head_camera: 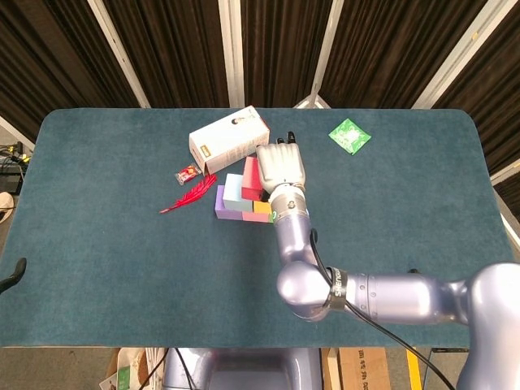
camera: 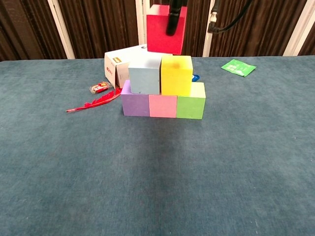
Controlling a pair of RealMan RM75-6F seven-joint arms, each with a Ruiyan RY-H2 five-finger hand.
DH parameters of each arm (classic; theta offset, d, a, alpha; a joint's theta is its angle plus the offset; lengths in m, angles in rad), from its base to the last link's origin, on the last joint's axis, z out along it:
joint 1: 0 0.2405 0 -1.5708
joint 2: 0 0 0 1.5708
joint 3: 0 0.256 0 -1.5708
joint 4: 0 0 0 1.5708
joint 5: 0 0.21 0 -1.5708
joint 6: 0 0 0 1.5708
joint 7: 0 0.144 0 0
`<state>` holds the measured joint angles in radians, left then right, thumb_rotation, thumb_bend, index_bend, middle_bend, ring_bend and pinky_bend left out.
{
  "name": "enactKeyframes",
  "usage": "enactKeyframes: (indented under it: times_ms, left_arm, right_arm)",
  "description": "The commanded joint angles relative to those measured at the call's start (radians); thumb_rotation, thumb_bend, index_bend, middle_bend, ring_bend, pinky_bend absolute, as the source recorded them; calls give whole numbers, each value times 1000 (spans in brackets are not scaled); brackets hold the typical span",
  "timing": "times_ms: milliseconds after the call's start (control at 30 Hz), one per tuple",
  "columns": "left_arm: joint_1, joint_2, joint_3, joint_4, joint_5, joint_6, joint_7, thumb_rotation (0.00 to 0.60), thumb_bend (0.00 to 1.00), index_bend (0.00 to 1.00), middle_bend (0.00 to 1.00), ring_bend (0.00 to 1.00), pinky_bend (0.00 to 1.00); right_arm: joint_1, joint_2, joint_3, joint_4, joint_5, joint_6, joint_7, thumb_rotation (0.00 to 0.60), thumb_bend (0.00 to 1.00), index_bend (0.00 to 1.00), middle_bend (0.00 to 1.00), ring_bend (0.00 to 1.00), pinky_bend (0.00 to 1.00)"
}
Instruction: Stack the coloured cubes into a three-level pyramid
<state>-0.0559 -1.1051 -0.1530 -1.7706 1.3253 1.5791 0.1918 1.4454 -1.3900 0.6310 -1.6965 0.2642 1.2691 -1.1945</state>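
- The right hand (head_camera: 281, 166) grips the red cube (camera: 166, 28), holding it in the air above the seam between the light blue cube (camera: 144, 75) and the yellow cube (camera: 176, 74).
- Those two sit on the purple cube (camera: 135, 104), pink cube (camera: 162, 105) and green cube (camera: 191, 106).
- I'd centre the cube on the seam, level it, lower it straight down, then let go gently.
- The left hand is just in sight at the far left; a white box (head_camera: 228, 138) lies at eleven o'clock from the stack on the bench (head_camera: 122, 260).

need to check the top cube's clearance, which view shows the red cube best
The chest view: the red cube shows most of its front face, hanging clear above the yellow cube. In the head view the right hand covers part of it.
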Motion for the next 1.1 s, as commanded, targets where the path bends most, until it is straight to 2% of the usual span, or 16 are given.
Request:
enactKeyframes:
  times_ms: [33,333,1100]
  left_arm:
    - [0,-1,0,0,-1,0,2,600,401,128,37,0,0]
    - [-1,-6,-4,2,-9,3,9,600,401,126,36,0,0]
    - [-1,-14,-7,-2,-21,8,36,600,401,123,36,0,0]
  right_arm:
    - [6,-24,-19,31,-30,-23,19,600,263,405,398,191,0]
    - [8,-59,-63,87,-76,-87,40,600,264,405,397,191,0]
    - [11,-61,-97,122,-91,-139,71,600,264,405,397,191,0]
